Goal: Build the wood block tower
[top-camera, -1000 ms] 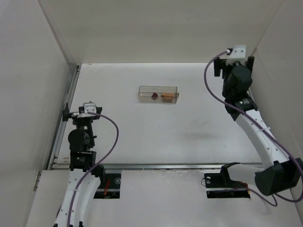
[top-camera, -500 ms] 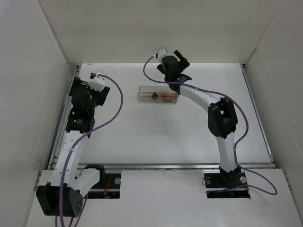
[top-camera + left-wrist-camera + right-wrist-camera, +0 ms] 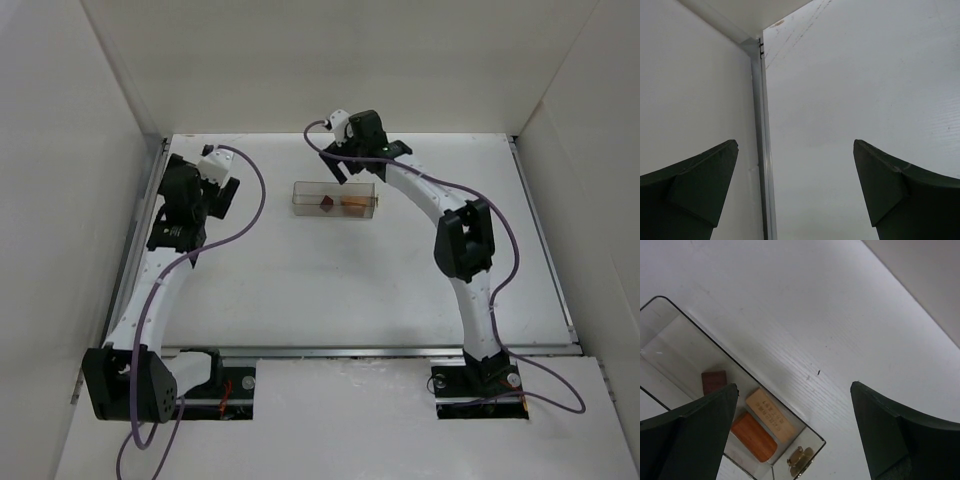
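At the near edge of the bench (image 3: 300, 290), the two arms rise from their bases and reach away toward the back wall, and no tower stands anywhere on the white surface. Out on the left, the left end effector (image 3: 795, 150) hangs released, its fingers spread wide with nothing between them. It faces the metal rail (image 3: 762, 175) along the bench's left border, well apart from the work. Farther back, near the middle, the clear plastic box (image 3: 308, 199) holds all the pieces that show: the dark red-brown piece (image 3: 714, 381), the pale tan bar (image 3: 771, 415) and the orange-brown piece (image 3: 754, 437), the last two lying side by side near the brass latch (image 3: 799, 461). Whether the lid is shut cannot be told. Just beyond the box's far side, the right end effector (image 3: 794, 387) hovers released too, fingers wide, gripping nothing, looking down over the latch end of the box. On this showing the build has not begun: every piece has yet to be lifted out, set on the bench and stacked
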